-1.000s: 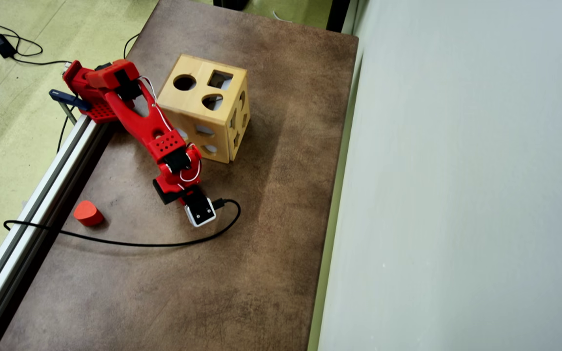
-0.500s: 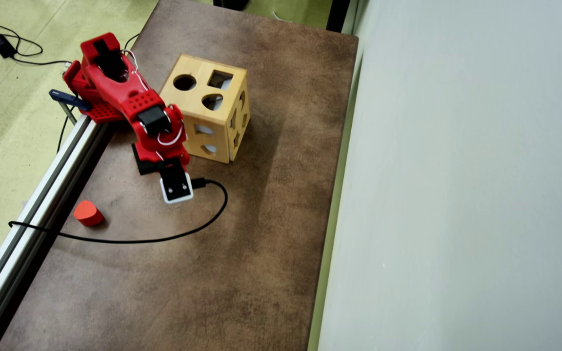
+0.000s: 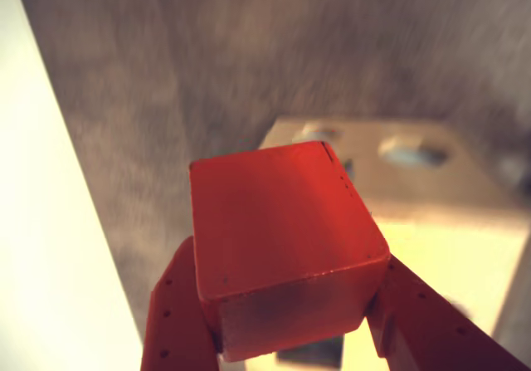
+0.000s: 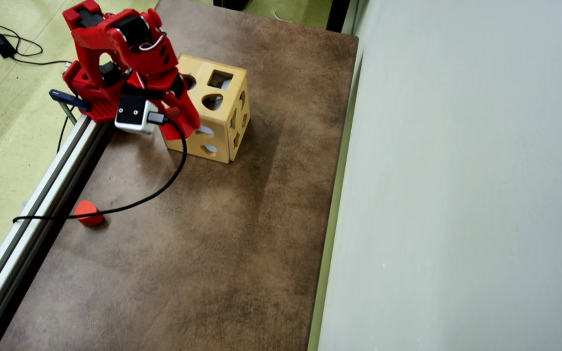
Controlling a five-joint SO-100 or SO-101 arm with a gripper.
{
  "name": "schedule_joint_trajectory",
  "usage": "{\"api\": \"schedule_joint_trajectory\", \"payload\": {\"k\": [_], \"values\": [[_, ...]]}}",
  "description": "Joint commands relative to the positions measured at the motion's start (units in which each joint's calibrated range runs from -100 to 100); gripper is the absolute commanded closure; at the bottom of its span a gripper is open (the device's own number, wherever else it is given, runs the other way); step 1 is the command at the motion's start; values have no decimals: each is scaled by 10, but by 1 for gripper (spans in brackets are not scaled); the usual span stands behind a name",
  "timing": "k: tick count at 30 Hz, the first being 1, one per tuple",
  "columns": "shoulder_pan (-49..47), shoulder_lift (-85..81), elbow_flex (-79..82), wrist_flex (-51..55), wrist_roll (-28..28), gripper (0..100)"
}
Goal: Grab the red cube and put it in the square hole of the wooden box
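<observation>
Red cube (image 3: 286, 246): filling the wrist view's foreground, being gripped between the hand's (image 3: 290, 325) two red fingers (image 3: 178, 321), raised off the surface in front of the wooden box.
Worktop (image 4: 222, 253): lying brown and mottled beneath the scene.
Wooden box (image 4: 215, 114): sitting on the worktop, its square hole (image 4: 220, 79) facing up in the overhead view.
Arm (image 4: 134, 53): reaching over the box's left side in the overhead view.
Red round piece (image 4: 88, 212): resting near the worktop's left edge, well apart from the box.
</observation>
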Motion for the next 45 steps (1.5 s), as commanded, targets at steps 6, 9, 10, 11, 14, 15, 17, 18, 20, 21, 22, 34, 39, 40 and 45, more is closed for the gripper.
{"api": "schedule_joint_trajectory", "payload": {"k": [6, 9, 10, 11, 14, 15, 17, 18, 20, 21, 22, 34, 39, 40, 45], "values": [[-144, -39, -6, 6, -67, 98], [-165, -39, -5, 6, -98, 98], [-170, -39, -4, 6, -109, 98], [-176, -39, -2, 6, -122, 98], [-194, -39, 36, 6, -155, 98], [-199, -39, 54, 6, -161, 98], [-211, -39, 87, 5, -167, 98], [-215, -41, 98, 3, -167, 98], [-217, -45, 108, 2, -167, 98], [-217, -45, 109, 2, -168, 98], [-217, -44, 109, 2, -168, 98], [-218, -34, 110, -1, -168, 98], [-219, -34, 110, -2, -168, 98], [-219, -31, 110, -3, -168, 98], [-234, 11, 102, -3, -168, 98]]}}
